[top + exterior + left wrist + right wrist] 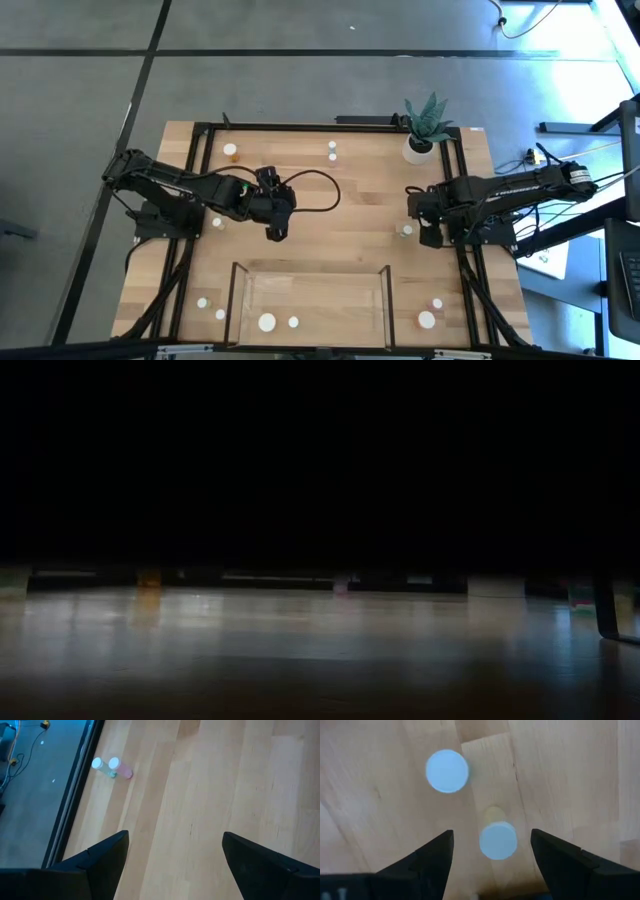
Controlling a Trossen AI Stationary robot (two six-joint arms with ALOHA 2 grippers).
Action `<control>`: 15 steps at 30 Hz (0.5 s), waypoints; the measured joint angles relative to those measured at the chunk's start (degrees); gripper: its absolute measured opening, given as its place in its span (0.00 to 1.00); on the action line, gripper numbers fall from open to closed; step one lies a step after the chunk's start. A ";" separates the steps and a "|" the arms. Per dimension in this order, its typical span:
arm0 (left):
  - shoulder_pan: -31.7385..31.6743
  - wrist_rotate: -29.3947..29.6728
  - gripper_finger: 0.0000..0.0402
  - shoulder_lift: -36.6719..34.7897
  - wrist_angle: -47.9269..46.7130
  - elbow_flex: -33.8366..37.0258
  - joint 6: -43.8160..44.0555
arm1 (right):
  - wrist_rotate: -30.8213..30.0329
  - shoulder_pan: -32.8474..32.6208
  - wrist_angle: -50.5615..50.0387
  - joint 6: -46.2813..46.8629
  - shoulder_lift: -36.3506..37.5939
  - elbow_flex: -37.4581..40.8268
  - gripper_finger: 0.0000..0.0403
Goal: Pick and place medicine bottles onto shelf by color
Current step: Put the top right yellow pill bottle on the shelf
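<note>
Shelf (312,268): light-wood board with thin dark side bars, at six o'clock on the table (330,180), nearest the high camera's bottom edge; two white-capped medicine bottles stand on it, a wide one (267,322) and just beside it a small one (293,322).
Near-left bottles: two small caps at about seven o'clock, one (202,301) farther out, one (220,314) closer to the shelf's left bars.
Left arm: reaches in from nine o'clock toward the table's middle.
Left gripper (276,232): fingers spread wide, nothing between them, only bare wood under it (its wrist view shows the same (172,852)).
Bottle by the left arm (217,223): a small one close to the arm's near side; contact cannot be told.
Far bottles: an amber-looking one (231,150) at eleven o'clock; a pair at twelve o'clock, greenish (332,146) and pinkish (332,156), standing close together.
Plant pot (418,150): white, with a spiky green plant, at one o'clock.
Right gripper (412,212): at three o'clock, fingers wide apart, holding nothing; in its wrist view (491,851) a yellowish white-capped bottle (498,840) stands upright between the open fingers, untouched, with a second cap (447,771) near it beyond the fingertips.
Near-right bottles: a small one (437,303) and a wide one (427,320) at five o'clock, right of the shelf.
</note>
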State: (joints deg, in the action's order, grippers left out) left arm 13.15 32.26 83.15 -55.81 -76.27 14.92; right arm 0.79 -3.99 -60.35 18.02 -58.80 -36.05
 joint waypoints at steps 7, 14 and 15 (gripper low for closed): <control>0.11 0.01 0.79 0.01 0.00 0.00 -0.04 | -1.35 0.02 0.83 2.54 -3.87 0.80 0.66; 0.11 -0.01 0.79 0.01 -0.01 0.00 -0.04 | -2.85 0.01 1.26 2.97 -7.37 0.80 0.66; 0.11 -0.01 0.79 0.01 -0.02 0.00 -0.04 | -3.15 0.00 1.34 3.00 -7.82 0.80 0.66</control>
State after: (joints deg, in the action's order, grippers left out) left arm 13.26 32.25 83.15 -55.83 -76.27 14.87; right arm -2.35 -3.99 -59.01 21.02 -66.62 -35.24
